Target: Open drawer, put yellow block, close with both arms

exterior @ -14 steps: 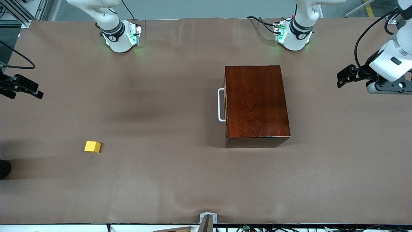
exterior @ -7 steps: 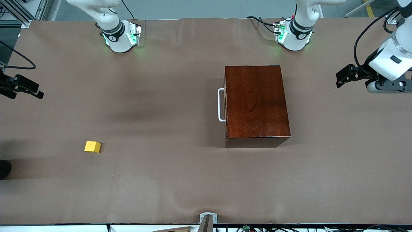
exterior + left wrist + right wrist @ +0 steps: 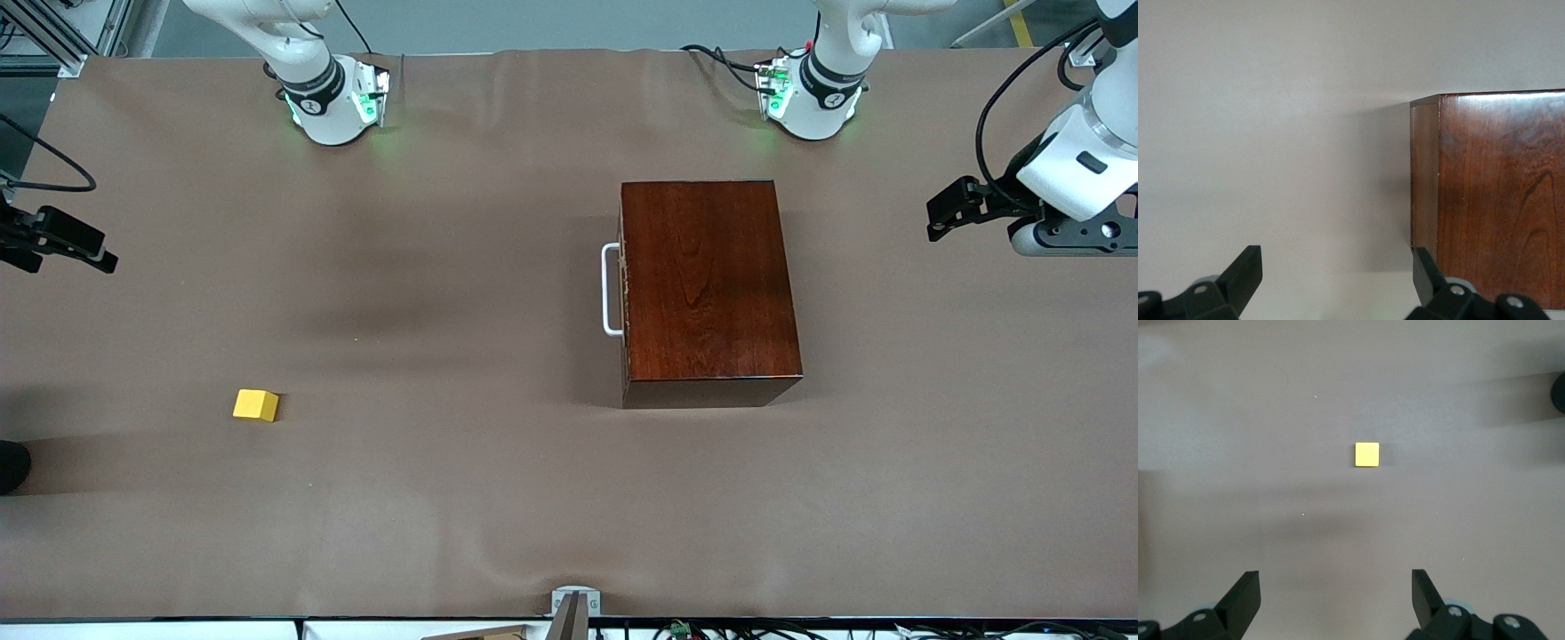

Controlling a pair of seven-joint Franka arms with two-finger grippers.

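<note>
The drawer (image 3: 624,289) sits shut in the dark mahogany box (image 3: 709,289), with its white loop handle (image 3: 610,289) facing the right arm's end of the table. The small yellow block (image 3: 255,404) lies alone on the brown table, nearer the front camera than the box; the right wrist view shows the yellow block (image 3: 1367,454) too. My right gripper (image 3: 84,244) hangs open over the table at the right arm's end, its fingers (image 3: 1245,593) wide apart and empty. My left gripper (image 3: 938,218) is open over the table at the left arm's end, beside the box (image 3: 1498,200).
The brown table cover (image 3: 444,267) spreads wide between block and box. A black rounded object (image 3: 11,467) shows at the table's edge near the right arm's end. A small metal bracket (image 3: 575,603) stands at the table's front edge.
The left gripper has drifted slightly toward the robots' bases. The right gripper has shifted only a little. Block and box have not moved.
</note>
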